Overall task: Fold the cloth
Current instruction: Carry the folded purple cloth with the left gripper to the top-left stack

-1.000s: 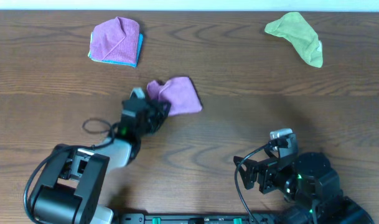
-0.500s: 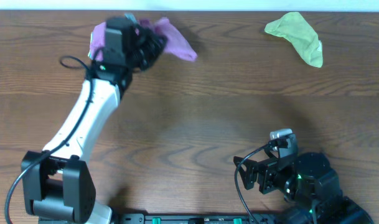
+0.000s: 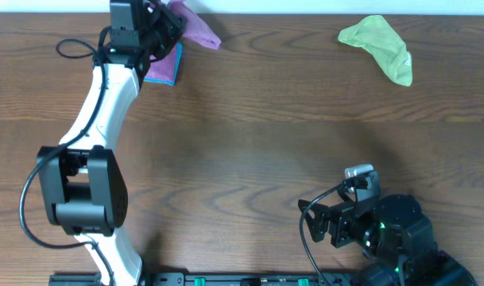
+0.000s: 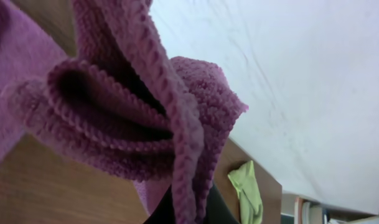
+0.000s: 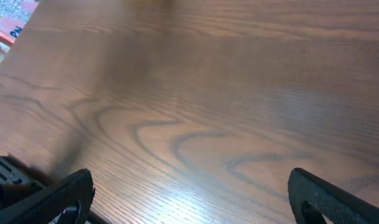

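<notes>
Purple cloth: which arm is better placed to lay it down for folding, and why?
Left. The left gripper holds the purple cloth at the table's far edge; the right gripper sits near the front, jaws open, empty.

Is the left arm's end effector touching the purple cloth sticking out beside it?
Touching. The left wrist view shows the cloth pinched between the dark fingers of the left end effector; overhead, it trails from the tip.

White arm (image 3: 106, 103) — black joints (image 3: 79, 191); cables (image 3: 67, 49)
</notes>
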